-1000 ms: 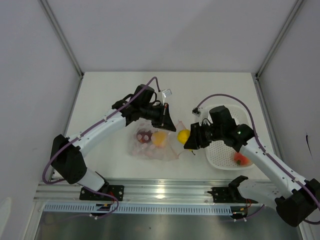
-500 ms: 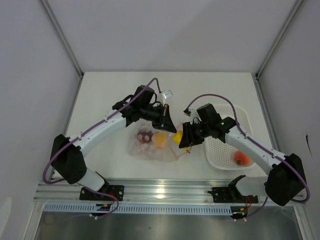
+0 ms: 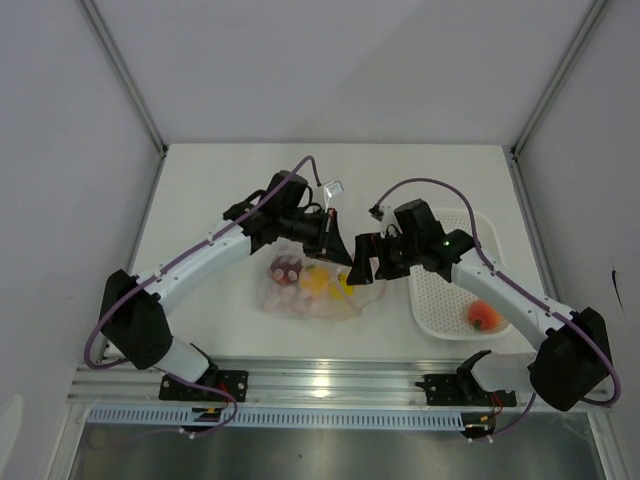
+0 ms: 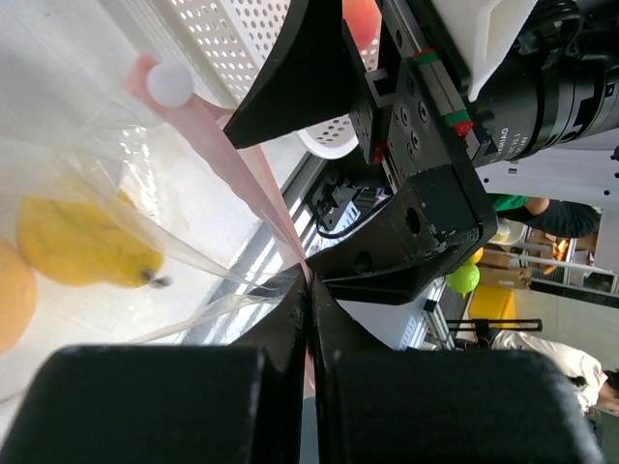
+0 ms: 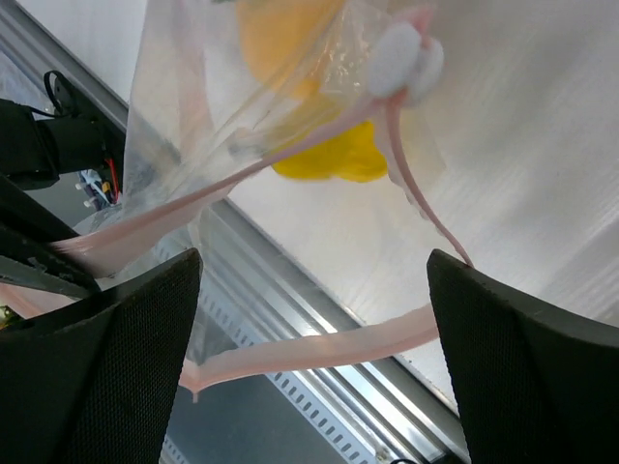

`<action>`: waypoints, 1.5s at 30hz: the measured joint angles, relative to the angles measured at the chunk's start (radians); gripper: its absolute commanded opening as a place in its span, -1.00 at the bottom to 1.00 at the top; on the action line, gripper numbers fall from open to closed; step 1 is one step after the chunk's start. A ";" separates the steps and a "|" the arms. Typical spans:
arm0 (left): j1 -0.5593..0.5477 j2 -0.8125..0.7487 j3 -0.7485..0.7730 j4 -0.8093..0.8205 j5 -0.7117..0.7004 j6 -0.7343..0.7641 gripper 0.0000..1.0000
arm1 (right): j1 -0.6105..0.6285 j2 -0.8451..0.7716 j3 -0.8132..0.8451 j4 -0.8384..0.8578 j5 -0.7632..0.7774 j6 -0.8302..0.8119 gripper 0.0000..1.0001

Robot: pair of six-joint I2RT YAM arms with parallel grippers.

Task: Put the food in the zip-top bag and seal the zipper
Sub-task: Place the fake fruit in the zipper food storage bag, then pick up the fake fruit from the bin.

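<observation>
— What's crowding the right gripper (image 5: pixel 309 324)?
— The left gripper (image 4: pixel 308 285), pinched tight on the soft pink zipper (image 4: pixel 227 155). The right jaws gape; the crinkly clear zip-top bag (image 5: pixel 193 116) sags between them, a glossy yellow fruit (image 5: pixel 334 159) inside, just past the tips. A perforated white basket (image 3: pixel 450 300) sits behind them

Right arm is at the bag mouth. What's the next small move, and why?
Probably back the right gripper out toward the basket: it is open, a yellow fruit lies inside the bag, and an orange-red fruit waits there.

Left pincer (image 3: pixel 338 250) crowds the zip-top bag (image 3: pixel 296 298) opening.
</observation>
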State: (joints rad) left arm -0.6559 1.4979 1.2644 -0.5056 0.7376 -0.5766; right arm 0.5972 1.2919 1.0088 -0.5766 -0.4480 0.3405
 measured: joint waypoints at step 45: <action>-0.016 -0.026 -0.029 0.037 0.034 -0.011 -0.99 | -0.749 -0.155 -0.130 -0.507 0.787 0.398 0.99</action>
State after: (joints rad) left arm -0.6724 1.4715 1.2358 -0.4686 0.7715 -0.5877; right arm -0.1520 1.1370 0.8791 -1.0832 0.3389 0.7383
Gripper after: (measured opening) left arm 0.005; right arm 0.993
